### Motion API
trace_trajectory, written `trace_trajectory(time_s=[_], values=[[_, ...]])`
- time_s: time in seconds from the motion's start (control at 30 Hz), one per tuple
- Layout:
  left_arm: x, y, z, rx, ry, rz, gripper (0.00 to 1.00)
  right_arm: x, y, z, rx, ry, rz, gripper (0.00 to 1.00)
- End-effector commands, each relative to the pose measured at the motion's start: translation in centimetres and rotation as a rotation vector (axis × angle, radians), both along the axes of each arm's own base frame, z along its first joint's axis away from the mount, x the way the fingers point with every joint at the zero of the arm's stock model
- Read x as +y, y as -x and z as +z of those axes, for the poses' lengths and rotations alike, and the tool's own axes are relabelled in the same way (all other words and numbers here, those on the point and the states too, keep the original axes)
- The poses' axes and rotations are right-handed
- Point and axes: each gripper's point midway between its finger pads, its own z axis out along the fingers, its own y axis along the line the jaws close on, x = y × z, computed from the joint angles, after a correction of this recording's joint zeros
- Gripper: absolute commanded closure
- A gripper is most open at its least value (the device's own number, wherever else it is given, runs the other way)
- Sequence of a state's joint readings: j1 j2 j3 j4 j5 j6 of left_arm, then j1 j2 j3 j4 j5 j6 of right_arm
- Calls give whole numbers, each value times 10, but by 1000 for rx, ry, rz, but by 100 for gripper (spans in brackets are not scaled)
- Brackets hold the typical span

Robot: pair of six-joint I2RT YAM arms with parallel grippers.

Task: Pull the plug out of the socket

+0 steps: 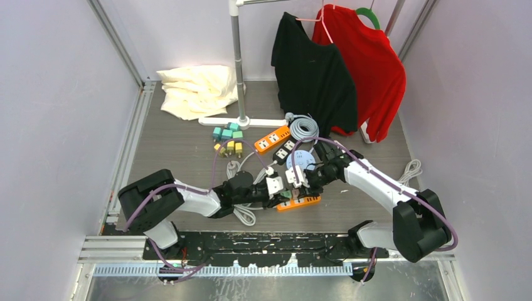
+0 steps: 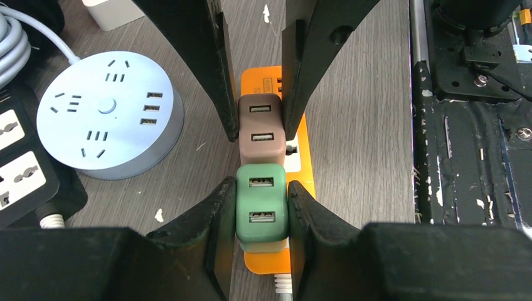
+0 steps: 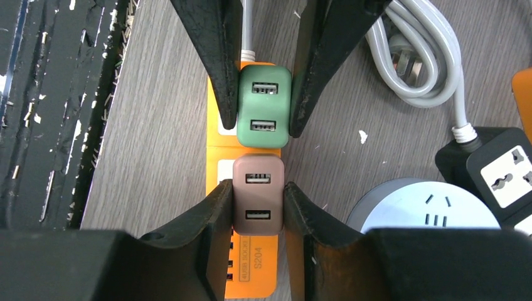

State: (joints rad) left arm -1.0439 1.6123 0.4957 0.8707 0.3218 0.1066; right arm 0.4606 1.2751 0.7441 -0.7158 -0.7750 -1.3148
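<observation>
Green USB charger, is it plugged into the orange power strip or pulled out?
Plugged in: the green USB charger sits seated on the orange power strip, left claw shut on it.

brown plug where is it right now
Right wrist view, lower middle: the brown plug sits in the orange power strip, beside the green plug, clamped by the right gripper.

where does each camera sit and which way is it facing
top external: above, behind the bases, looking down on the table; left arm and right arm show.
left wrist: on that wrist, looking down past the left fingers clamping the green plug.
right wrist: on its wrist, facing oppositely, right fingers clamping the brown plug.
shared: both wrist views show both plugs on the orange power strip.
</observation>
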Motion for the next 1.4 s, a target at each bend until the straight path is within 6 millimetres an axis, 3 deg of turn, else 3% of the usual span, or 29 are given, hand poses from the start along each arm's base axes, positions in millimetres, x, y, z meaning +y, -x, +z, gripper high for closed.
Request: trace_trajectory(time_s=[0.0,0.2,0.43,0.57,0.77,0.97,1.2,1.37], values=[[-9,-1,5,-18,11,-32,100,4,-2,20,23,-57,-18,86],[-10,1,-3,-18,-4,-53,100,-14,-6,17,3,-42,-54,99],[-10,2,-8,-16,-16,-61,100,2,15,27,89,-126,19,99],[-11,2,-9,-15,-17,-60,100,10,6,36,120,-149,-29,99],[-11,-1,-10,-11,-22,-48,100,-11,-10,46,76,-145,-120,99],[-12,-1,-11,-8,-26,-49,100,-14,5,37,95,-146,-69,99],[-11,0,-11,-6,-23,-52,100,-29,-8,70,155,-190,-219,99],[-12,-1,-10,-3,-26,-46,97,-39,-15,82,188,-247,-348,96]])
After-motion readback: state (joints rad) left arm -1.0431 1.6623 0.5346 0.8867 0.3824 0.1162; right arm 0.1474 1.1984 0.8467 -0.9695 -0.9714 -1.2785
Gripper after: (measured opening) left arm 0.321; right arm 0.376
